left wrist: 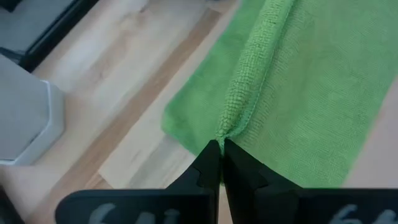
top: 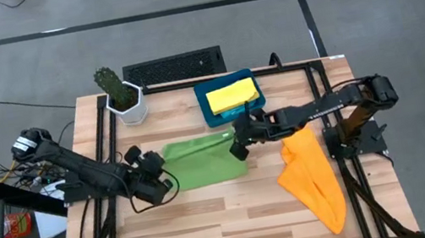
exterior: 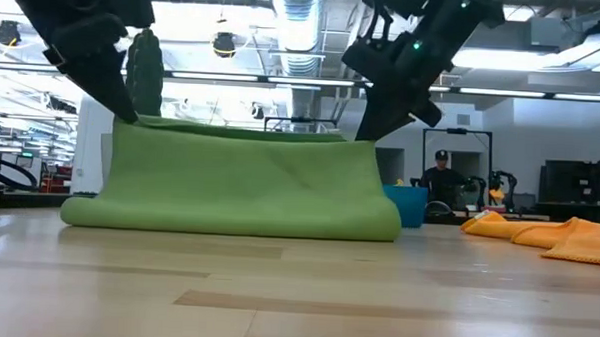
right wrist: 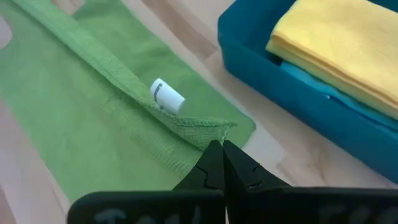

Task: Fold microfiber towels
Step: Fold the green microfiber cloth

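Note:
A green towel is at the table's middle. Its upper edge is raised between my two grippers, and its lower, rounded fold lies on the wood. My left gripper is shut at the towel's left end and my right gripper is shut at its right end. An orange towel lies crumpled on the table to the right. A folded yellow towel rests in the dark-blue tray at the far side. My left gripper pinches the green towel's hemmed edge at its left upper corner between two shut fingers, slanting down from the left; how many layers I cannot tell. The edge runs taut away from the fingers and the cloth hangs below them. My right gripper pinches the towel's right upper corner, beside a small white label, between two shut fingers slanting down from the right. The corner is lifted and the cloth hangs from it down to the table.
A cactus in a white pot stands at the far left. The tray sits close behind the right gripper. Bare wood lies toward the near edge. A person stands in the room beyond the table.

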`<state>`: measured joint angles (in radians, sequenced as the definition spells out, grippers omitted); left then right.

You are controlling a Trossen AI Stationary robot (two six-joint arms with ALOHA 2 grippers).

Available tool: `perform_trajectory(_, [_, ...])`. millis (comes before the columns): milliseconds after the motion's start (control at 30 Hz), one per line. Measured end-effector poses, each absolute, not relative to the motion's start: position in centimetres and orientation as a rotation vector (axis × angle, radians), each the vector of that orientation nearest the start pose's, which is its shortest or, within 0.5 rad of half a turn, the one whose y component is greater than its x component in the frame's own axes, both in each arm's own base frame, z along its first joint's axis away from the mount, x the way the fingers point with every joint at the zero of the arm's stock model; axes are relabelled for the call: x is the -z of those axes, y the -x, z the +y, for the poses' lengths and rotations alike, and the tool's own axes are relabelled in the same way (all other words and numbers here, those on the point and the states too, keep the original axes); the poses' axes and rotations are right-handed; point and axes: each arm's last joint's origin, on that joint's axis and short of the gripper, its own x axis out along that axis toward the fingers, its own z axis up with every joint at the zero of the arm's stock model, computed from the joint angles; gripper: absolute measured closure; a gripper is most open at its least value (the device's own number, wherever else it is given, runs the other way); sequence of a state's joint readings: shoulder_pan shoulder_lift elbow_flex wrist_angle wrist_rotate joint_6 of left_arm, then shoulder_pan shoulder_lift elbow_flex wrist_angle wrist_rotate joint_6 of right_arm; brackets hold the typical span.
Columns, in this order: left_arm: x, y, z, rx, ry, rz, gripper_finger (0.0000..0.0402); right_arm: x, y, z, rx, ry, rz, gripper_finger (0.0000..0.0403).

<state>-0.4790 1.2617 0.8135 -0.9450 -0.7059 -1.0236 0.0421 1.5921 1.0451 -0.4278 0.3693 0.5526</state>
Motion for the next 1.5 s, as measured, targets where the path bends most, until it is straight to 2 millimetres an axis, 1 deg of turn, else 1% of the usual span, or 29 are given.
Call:
perform_trajectory(100, [-21.4, -19.0, -7.3, -0.718, 0.116, 0.901, 0.0401, -21.2, -32.1, 0.0, 0.54, -0.325, 0.821, 0.0392])
perform_trajectory(233, [-21.4, -19.2, -7.1, -0.712, 0.169, 0.915, 0.0401, -20.4, -32.0, 0.4, 0.492, -0.389, 0.815, 0.0393])
perform_trajectory(367, [-21.3, -19.5, -7.7, -0.639, 0.275, 0.958, 0.0401, -20.0, -31.6, 1.9, 0.465, -0.39, 0.839, 0.0393])
perform_trajectory(533, [-21.7, -20.3, -8.7, -0.513, 0.435, 0.961, 0.0401, -20.5, -31.2, 3.7, 0.431, -0.425, 0.824, 0.0393])
perform_trajectory(600, [-21.8, -20.5, -9.2, -0.492, 0.485, 0.929, 0.0401, -20.6, -31.0, 4.6, 0.42, -0.442, 0.824, 0.0393])
perform_trajectory(700, [-22.1, -20.4, -9.5, -0.497, 0.51, 0.888, 0.0401, -20.8, -30.8, 5.6, 0.397, -0.456, 0.823, 0.0393])
perform_trajectory(800, [-22.9, -20.2, -9.4, -0.505, 0.52, 0.865, 0.0401, -21.1, -30.8, 6.0, 0.388, -0.447, 0.834, 0.0393])
perform_trajectory(967, [-25.7, -20.3, -9.3, -0.496, 0.547, 0.82, 0.0401, -22.2, -31.2, 5.9, 0.386, -0.444, 0.827, 0.0393])
perform_trajectory(1033, [-26.4, -20.5, -9.3, -0.482, 0.557, 0.809, 0.0401, -22.7, -31.4, 6.0, 0.38, -0.44, 0.822, 0.0393])
perform_trajectory(1133, [-26.2, -20.4, -9.6, -0.45, 0.595, 0.865, 0.0401, -23.0, -31.4, 6.2, 0.349, -0.477, 0.839, 0.0393])
perform_trajectory(1200, [-25.9, -20.4, -9.9, -0.442, 0.614, 0.888, 0.0401, -23.0, -31.3, 6.7, 0.329, -0.499, 0.85, 0.0393])
perform_trajectory(1400, [-26.0, -19.6, -11.6, -0.463, 0.659, 0.825, 0.0401, -22.8, -30.4, 9.0, 0.296, -0.521, 0.901, 0.0392])
perform_trajectory(1500, [-25.8, -19.2, -11.7, -0.503, 0.627, 0.809, 0.0401, -22.7, -30.3, 9.2, 0.29, -0.502, 0.916, 0.0392])
